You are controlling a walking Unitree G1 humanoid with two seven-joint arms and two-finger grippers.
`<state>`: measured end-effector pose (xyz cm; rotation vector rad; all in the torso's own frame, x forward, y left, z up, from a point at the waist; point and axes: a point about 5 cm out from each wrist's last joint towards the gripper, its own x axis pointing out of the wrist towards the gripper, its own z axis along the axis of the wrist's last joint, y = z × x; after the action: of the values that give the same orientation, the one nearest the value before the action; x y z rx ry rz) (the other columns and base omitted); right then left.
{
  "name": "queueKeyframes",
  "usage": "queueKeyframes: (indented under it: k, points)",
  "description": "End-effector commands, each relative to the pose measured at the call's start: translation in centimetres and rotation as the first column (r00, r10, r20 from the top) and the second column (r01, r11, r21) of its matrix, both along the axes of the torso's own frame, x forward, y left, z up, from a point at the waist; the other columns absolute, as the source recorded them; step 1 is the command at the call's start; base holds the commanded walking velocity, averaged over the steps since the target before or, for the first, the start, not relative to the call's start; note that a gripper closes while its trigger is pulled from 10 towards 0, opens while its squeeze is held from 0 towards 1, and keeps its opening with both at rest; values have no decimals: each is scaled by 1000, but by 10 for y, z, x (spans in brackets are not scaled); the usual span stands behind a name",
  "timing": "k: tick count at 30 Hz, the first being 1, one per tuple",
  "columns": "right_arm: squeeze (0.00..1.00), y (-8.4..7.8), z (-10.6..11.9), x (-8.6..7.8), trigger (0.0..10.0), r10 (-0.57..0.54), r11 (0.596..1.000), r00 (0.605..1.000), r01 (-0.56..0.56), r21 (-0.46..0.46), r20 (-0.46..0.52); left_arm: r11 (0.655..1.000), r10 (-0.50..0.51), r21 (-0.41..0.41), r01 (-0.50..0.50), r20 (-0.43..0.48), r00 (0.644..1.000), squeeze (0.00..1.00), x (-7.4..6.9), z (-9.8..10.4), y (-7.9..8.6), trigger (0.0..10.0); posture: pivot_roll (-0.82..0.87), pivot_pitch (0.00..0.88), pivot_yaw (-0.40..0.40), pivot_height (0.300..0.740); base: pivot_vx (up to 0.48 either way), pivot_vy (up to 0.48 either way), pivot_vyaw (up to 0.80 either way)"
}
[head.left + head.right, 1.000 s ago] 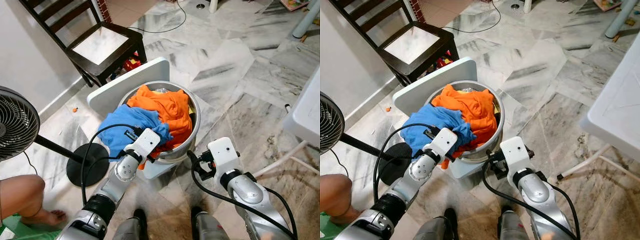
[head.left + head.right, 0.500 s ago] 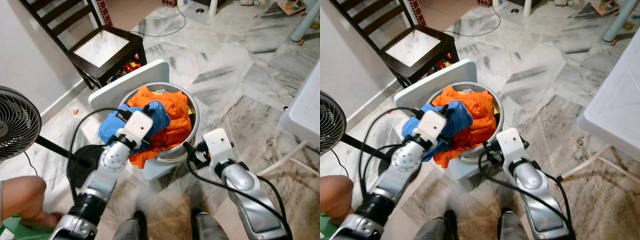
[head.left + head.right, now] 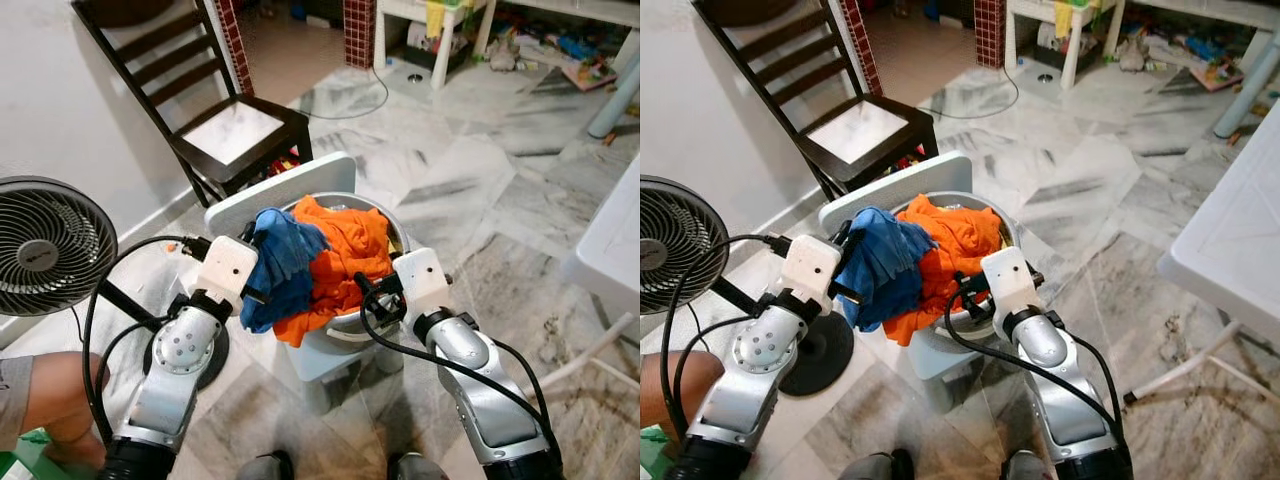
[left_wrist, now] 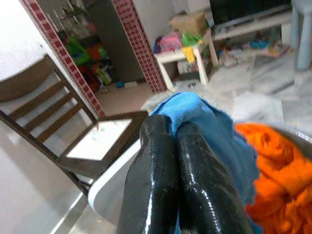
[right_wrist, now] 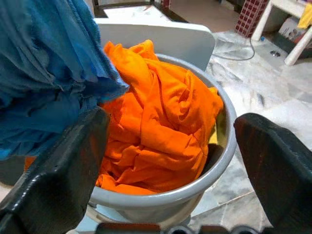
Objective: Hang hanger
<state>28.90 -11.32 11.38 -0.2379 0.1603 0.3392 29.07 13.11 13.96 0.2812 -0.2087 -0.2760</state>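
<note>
A blue garment (image 3: 282, 265) hangs lifted above a grey basin (image 3: 397, 228), with my left gripper (image 4: 174, 127) shut on its top fold. Its lower part drapes over the basin's near left side. An orange garment (image 3: 345, 250) fills the basin and spills over the front rim. My right gripper (image 5: 170, 119) is open at the basin's near right rim (image 5: 214, 165), its fingers (image 5: 63, 170) spread wide and pointing at the orange garment (image 5: 156, 126). No hanger can be made out.
The basin stands on a white stool (image 3: 290, 185). A dark wooden chair (image 3: 240, 130) is behind it, a standing fan (image 3: 50, 245) to the left, a person's leg (image 3: 45, 385) at lower left, and a white table (image 3: 612, 235) on the right. Marble floor spreads beyond.
My left gripper has risen with the blue garment, pulling it up out of the basin. My right gripper has moved up to the basin's rim. The camera has tilted up.
</note>
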Motion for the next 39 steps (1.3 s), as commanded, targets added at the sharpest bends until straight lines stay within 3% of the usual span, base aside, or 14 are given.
queueKeyframes:
  k: [1, 2, 3, 4, 13, 16, 19, 25, 33, 39]
  points:
    - [0, -1, 1, 3, 10000, -2, 1000, 1000, 2, 9, 11, 1000, 15, -26, -14, 15, 1000, 0, -4, 7, 1, 0, -49, 48, 100, 740, 0, 0, 0]
    - [0, -3, 1, 3, 10000, -6, 1000, 1000, 6, 9, 13, 1000, 13, -28, -13, 17, 1000, 0, -5, 7, 0, 1333, -51, 45, 99, 740, 0, 0, 0]
    - [0, -3, 1, 4, 10000, -9, 1000, 1000, 9, 11, 15, 999, 16, -32, -16, 16, 1000, 0, -6, 8, -1, 3961, -51, 45, 99, 740, 0, 0, 0]
    - [0, -4, 3, 4, 10000, -17, 1000, 1000, 16, 22, 27, 998, 28, -57, -28, 1, 1000, 0, -8, 6, -1, 10000, -56, 40, 96, 740, 0, 0, 0]
    - [0, -23, 21, 4, 10000, -157, 964, 983, 130, 232, 100, 989, 130, -70, -133, -49, 990, 0, -30, -7, 6, 10000, -66, 0, 107, 740, 0, 0, 0]
    - [0, -32, 21, 3, 10000, -195, 954, 976, 165, 249, 101, 986, 151, -57, -155, -64, 986, 0, -38, -12, 12, 10000, -65, 0, 111, 740, 0, 0, 0]
    - [0, -50, 16, -2, 10000, -254, 944, 963, 225, 243, 94, 972, 220, -54, -227, -110, 969, 0, -50, -23, 30, 10000, -63, 0, 114, 740, 0, 0, 0]
    - [0, -62, 10, -6, 10000, -270, 939, 960, 247, 238, 71, 967, 242, -38, -250, -156, 958, 0, -63, -37, 35, 10000, -67, 0, 108, 740, 0, 0, 0]
    - [0, -57, 11, 2, 10000, -236, 949, 969, 214, 231, 73, 979, 173, -83, -186, -142, 975, 0, -54, -30, 17, 10000, -68, 0, 95, 740, 0, 0, -644]
    - [0, -52, 12, 7, 10000, -224, 951, 971, 201, 235, 78, 979, 160, -105, -176, -139, 977, 0, -47, -27, 13, 10000, -74, 0, 96, 740, 0, 0, -800]
